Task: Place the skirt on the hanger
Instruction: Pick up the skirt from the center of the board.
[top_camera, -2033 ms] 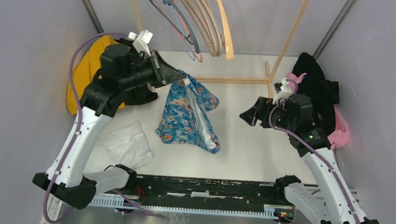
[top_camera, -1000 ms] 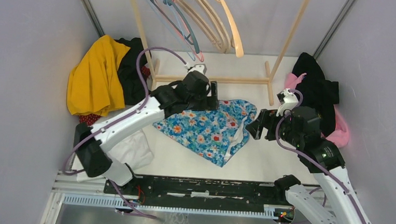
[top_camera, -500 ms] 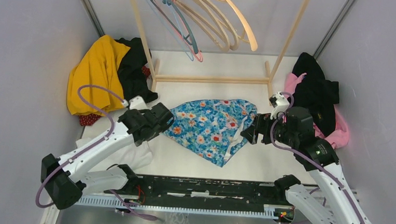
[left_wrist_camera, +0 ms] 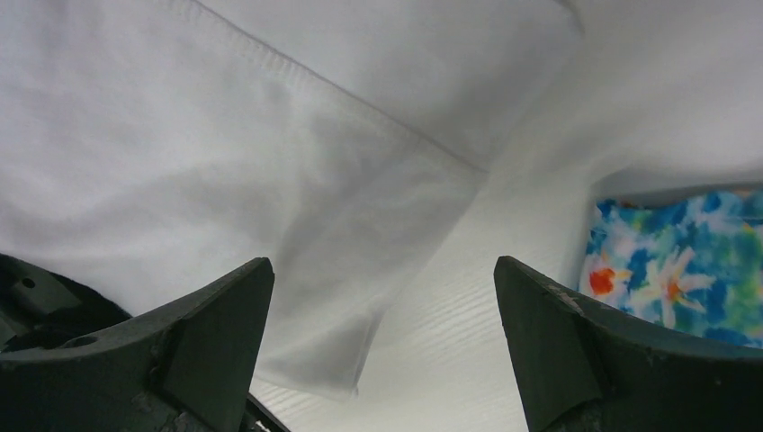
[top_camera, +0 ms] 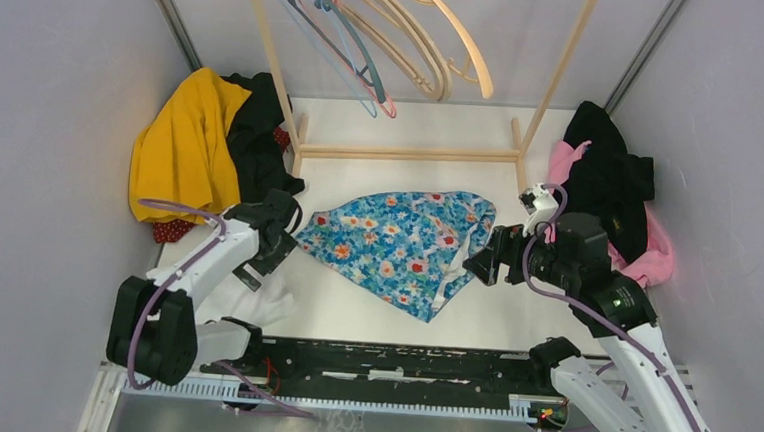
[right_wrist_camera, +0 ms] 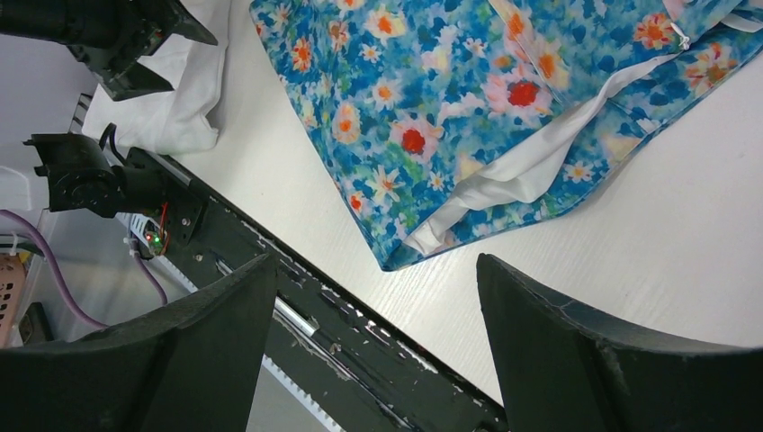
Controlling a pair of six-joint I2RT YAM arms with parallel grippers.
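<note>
Just in front of the wooden rack's (top_camera: 407, 154) base bar, the floral skirt (top_camera: 396, 242) lies spread flat on the table (top_camera: 553, 307), on none of the hangers (top_camera: 438, 49) up on the rack's top rail. Front-left of the rack, left gripper (left_wrist_camera: 382, 270) is over a white cloth (left_wrist_camera: 225, 135), fingers wide, holding nothing. Front-right of the rack, right gripper (right_wrist_camera: 375, 265) hangs by the skirt's edge, fingers wide, empty.
</note>
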